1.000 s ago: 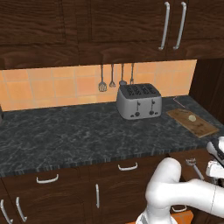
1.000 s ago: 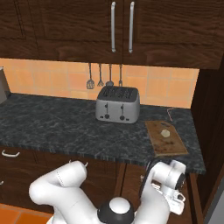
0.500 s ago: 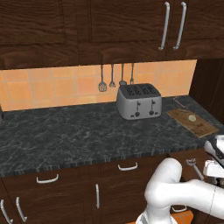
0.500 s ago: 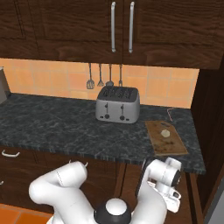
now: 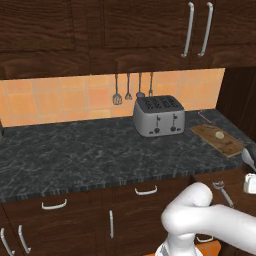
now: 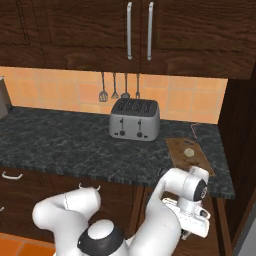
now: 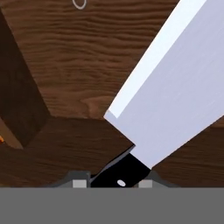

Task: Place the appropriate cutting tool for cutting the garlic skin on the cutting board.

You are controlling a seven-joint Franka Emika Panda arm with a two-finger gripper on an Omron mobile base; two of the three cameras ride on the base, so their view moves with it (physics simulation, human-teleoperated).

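In the hand view my gripper (image 7: 113, 183) is shut on the black handle of the cutting tool (image 7: 175, 87), whose broad pale blade slants up to the right in front of brown wood. In the left base view the hand (image 5: 250, 183) hangs low at the right edge, below the counter's front edge, with part of my arm above it. The wooden cutting board (image 5: 226, 142) (image 6: 192, 160) lies at the counter's right end. The pale garlic (image 5: 219, 134) (image 6: 188, 152) rests on it.
A silver toaster (image 5: 158, 116) (image 6: 134, 119) stands left of the board. Utensils (image 5: 128, 89) hang on the tiled wall behind it. A thin silvery looped utensil (image 6: 194, 130) lies behind the board. A dark cabinet wall (image 6: 240, 145) closes the counter's right end; drawers sit below.
The hand has risen a little in front of the lower cabinets, still holding the cutting tool. Board, garlic and toaster have stayed put.
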